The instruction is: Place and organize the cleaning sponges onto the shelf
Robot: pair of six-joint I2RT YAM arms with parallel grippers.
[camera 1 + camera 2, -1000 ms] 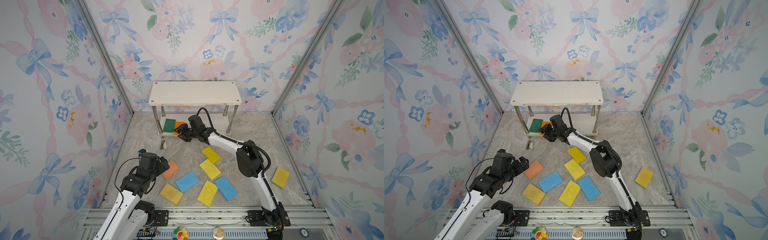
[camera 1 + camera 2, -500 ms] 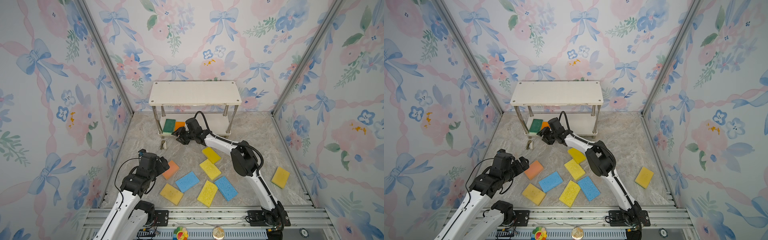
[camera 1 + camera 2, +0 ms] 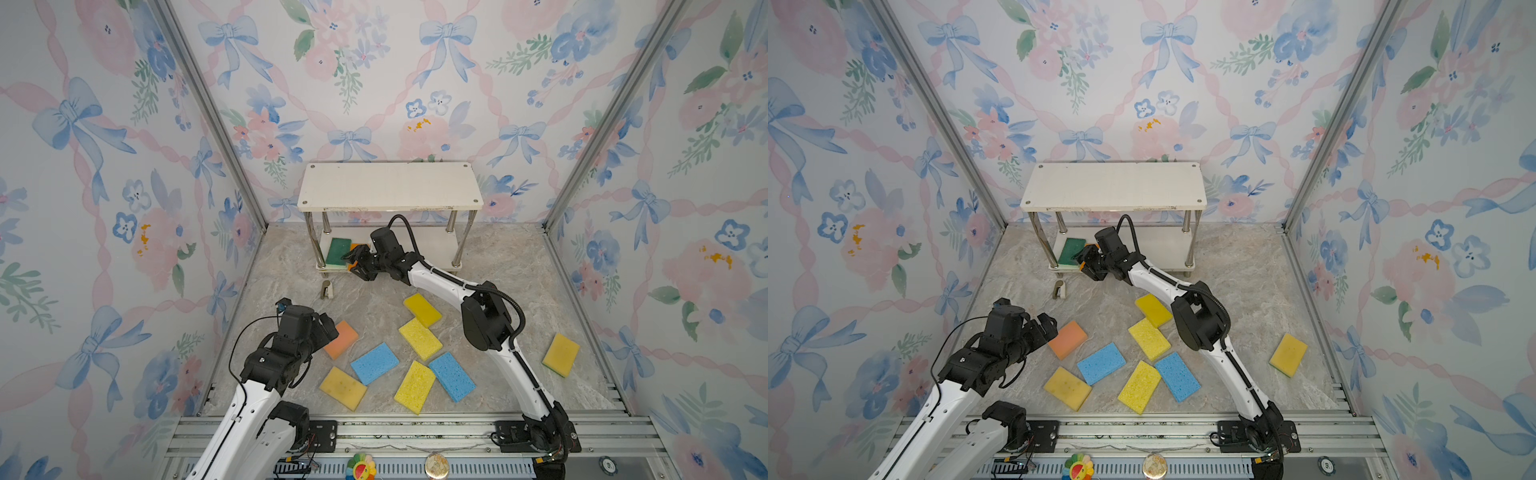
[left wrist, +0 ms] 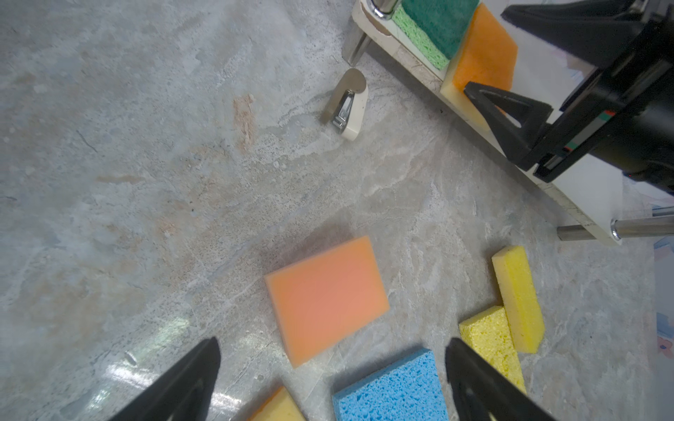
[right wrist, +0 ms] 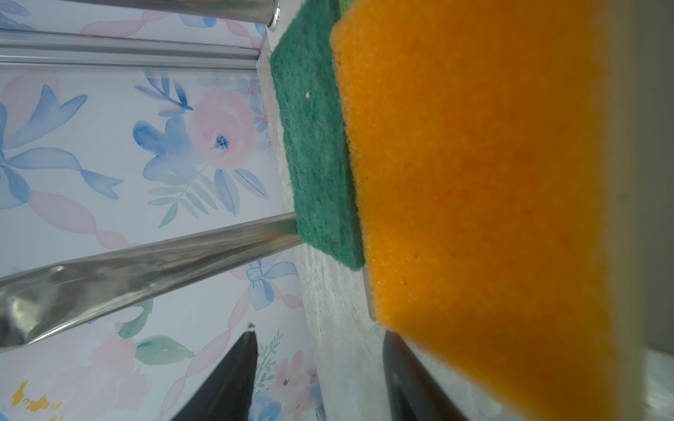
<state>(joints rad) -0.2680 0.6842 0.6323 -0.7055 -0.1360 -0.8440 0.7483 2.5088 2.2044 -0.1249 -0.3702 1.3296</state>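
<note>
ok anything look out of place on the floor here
Yes: a small cream-and-metal clip-like object lies on the floor near a front leg of the shelf. It is no sponge; what it is I cannot tell.

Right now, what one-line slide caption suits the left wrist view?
Open left gripper facing a peach sponge on the floor; green sponge and orange sponge sit on the lower shelf board.
</note>
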